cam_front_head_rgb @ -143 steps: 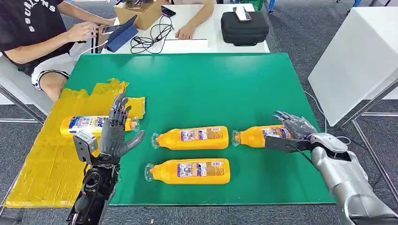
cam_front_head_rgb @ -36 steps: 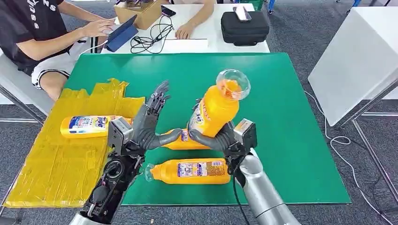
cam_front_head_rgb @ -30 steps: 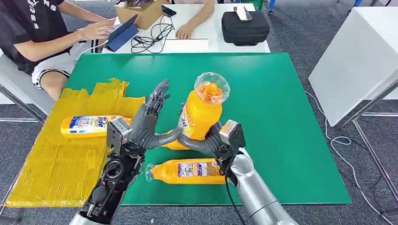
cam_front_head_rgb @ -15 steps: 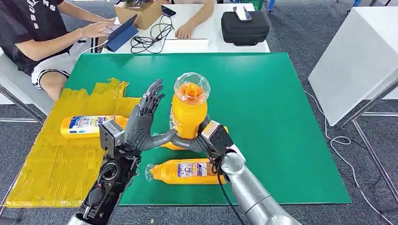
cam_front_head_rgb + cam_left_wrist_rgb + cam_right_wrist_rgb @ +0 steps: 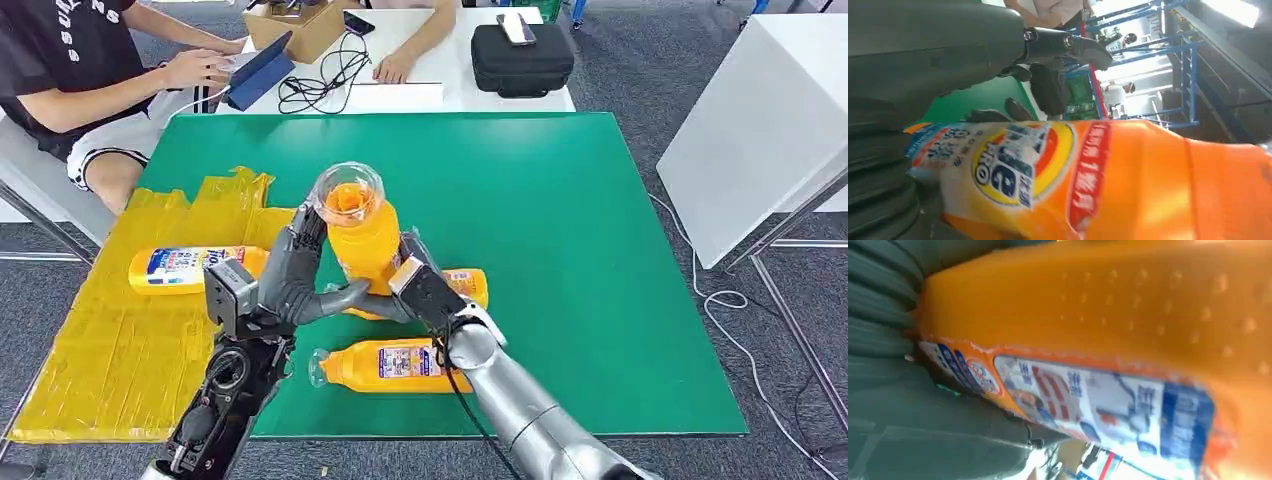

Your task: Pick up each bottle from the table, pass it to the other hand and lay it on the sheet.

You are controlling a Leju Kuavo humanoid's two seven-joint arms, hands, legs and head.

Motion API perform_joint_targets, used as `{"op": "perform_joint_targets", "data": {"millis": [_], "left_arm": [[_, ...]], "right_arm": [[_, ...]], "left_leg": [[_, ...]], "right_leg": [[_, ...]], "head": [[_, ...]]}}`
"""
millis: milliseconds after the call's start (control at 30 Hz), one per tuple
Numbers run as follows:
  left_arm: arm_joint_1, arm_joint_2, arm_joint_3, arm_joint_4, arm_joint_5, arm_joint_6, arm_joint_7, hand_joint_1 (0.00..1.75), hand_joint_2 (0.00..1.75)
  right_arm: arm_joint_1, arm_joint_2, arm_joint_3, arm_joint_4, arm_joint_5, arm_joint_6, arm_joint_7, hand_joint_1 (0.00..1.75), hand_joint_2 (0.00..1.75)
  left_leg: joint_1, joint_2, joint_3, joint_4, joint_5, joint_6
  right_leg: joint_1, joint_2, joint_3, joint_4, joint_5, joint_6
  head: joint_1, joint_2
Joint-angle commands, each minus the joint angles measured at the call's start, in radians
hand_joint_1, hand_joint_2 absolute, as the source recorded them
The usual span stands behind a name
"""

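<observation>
A: From the head view we see the held bottle [image 5: 362, 240] upright above the green table [image 5: 560, 200], clear cap toward us, with the right hand [image 5: 415, 285] grasping its lower body from the 4 o'clock side.

B: And the left hand [image 5: 290, 275] lies against the bottle at its 8 o'clock, fingers up along the side, thumb crossing beneath. We cannot tell whether it grips yet.

A: A second bottle [image 5: 465, 285] lies partly hidden behind the hands, a third bottle [image 5: 405, 365] lies at 6 o'clock of them, and a fourth bottle [image 5: 185, 268] rests on the yellow sheet [image 5: 110, 350] at 9 o'clock.

B: In the left wrist view we find the held bottle [image 5: 1128, 180] close against the left hand [image 5: 923, 65], dark fingers [image 5: 1068, 45] reaching past its label.

A: In the right wrist view, the orange body [image 5: 1108, 325] presses against the right hand [image 5: 908, 405].
</observation>
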Motion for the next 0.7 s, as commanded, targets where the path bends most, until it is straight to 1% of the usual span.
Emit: {"op": "perform_joint_targets", "data": {"millis": [33,133,167,233,267,367,400,433,467,500,533,567,600,700], "left_arm": [[-0.021,0.027,-0.023,-0.009,0.007,0.006,0.018,0.0,1.75],[-0.023,0.024,-0.023,0.0,0.007,0.005,0.02,0.0,1.75],[-0.023,0.023,-0.024,0.002,0.007,0.005,0.02,0.0,1.75],[-0.022,0.023,-0.024,0.003,0.007,0.005,0.02,0.0,1.75],[-0.022,0.023,-0.024,0.003,0.007,0.005,0.02,0.0,1.75],[-0.022,0.023,-0.024,0.003,0.007,0.005,0.02,0.0,1.75],[-0.022,0.023,-0.024,0.003,0.007,0.005,0.02,0.0,1.75],[-0.022,0.023,-0.024,0.003,0.007,0.005,0.02,0.0,1.75],[-0.022,0.023,-0.024,0.003,0.007,0.005,0.02,0.0,1.75],[-0.023,0.022,-0.025,0.002,0.007,0.006,0.021,0.0,1.75],[-0.024,0.022,-0.025,0.0,0.006,0.007,0.021,0.0,1.75],[-0.022,0.022,-0.025,-0.004,0.006,0.01,0.025,0.0,1.75],[-0.014,0.023,-0.024,-0.012,0.006,0.013,0.028,0.0,1.75],[0.028,0.029,-0.02,-0.036,0.002,0.018,0.027,0.0,1.75]], "right_arm": [[-0.099,-0.062,-0.15,0.113,-0.072,-0.146,-0.005,1.75,1.75],[-0.088,-0.064,-0.179,0.101,-0.071,-0.155,-0.006,1.75,1.75],[-0.086,-0.064,-0.18,0.1,-0.071,-0.155,-0.006,1.75,1.75],[-0.084,-0.062,-0.18,0.1,-0.071,-0.158,-0.007,1.75,1.75],[-0.084,-0.062,-0.18,0.1,-0.071,-0.158,-0.007,1.75,1.75],[-0.084,-0.062,-0.18,0.1,-0.071,-0.158,-0.007,1.75,1.75],[-0.084,-0.062,-0.18,0.1,-0.071,-0.158,-0.007,1.75,1.75],[-0.084,-0.062,-0.18,0.1,-0.071,-0.158,-0.007,1.75,1.75],[-0.081,-0.058,-0.182,0.098,-0.066,-0.17,-0.01,1.75,1.75],[-0.082,-0.057,-0.187,0.097,-0.067,-0.174,-0.011,1.75,1.75],[-0.083,-0.057,-0.191,0.096,-0.069,-0.174,-0.011,1.75,1.75],[-0.084,-0.056,-0.202,0.091,-0.072,-0.181,-0.013,1.75,1.75],[-0.083,-0.056,-0.208,0.084,-0.074,-0.179,-0.013,1.75,1.75],[-0.063,-0.059,-0.206,0.067,-0.058,-0.192,-0.011,1.75,1.75]], "left_leg": [[0.001,-0.002,0.004,0.001,-0.002,-0.001],[0.0,-0.001,0.002,0.0,0.0,0.0],[0.001,-0.002,0.004,0.0,-0.002,-0.001],[-0.001,-0.001,0.002,0.0,-0.001,-0.001],[0.0,-0.001,0.004,0.0,-0.002,-0.001],[0.0,0.0,0.003,0.0,-0.001,-0.001],[0.001,0.0,0.005,0.001,-0.003,-0.002],[0.0,-0.001,0.004,0.0,-0.002,-0.001],[0.001,-0.001,0.005,0.001,-0.003,-0.002],[0.0,0.0,0.003,0.0,-0.001,-0.001],[0.002,0.001,0.007,0.002,-0.004,-0.002],[0.001,0.0,0.005,0.001,-0.003,-0.001],[0.0,0.0,0.003,0.001,-0.001,-0.001],[0.001,0.001,0.006,0.001,-0.003,-0.001]], "right_leg": [[0.001,-0.003,0.005,-0.001,-0.002,0.001],[0.0,-0.002,0.003,-0.001,-0.001,0.001],[0.001,-0.003,0.006,-0.002,-0.001,0.001],[-0.001,-0.002,0.003,-0.001,-0.001,0.001],[0.0,-0.002,0.006,-0.001,-0.002,0.001],[0.0,-0.002,0.004,-0.001,-0.001,0.001],[0.001,-0.002,0.006,-0.001,-0.002,0.001],[0.0,-0.002,0.005,-0.001,-0.002,0.001],[0.001,-0.003,0.007,-0.001,-0.002,0.001],[0.001,-0.001,0.003,-0.001,-0.001,0.001],[0.003,-0.002,0.009,-0.002,-0.003,0.001],[0.001,-0.002,0.006,-0.001,-0.002,0.001],[0.001,-0.002,0.003,-0.001,-0.001,0.001],[0.002,-0.002,0.007,-0.001,-0.002,0.002]], "head": [[0.0,0.0],[0.0,0.0],[0.0,0.0],[0.0,0.0],[0.0,0.0],[0.0,0.0],[0.0,0.0],[0.0,0.0],[0.0,0.0],[0.0,0.0],[0.0,0.0],[0.0,0.0],[0.0,0.0],[0.0,0.0]]}}
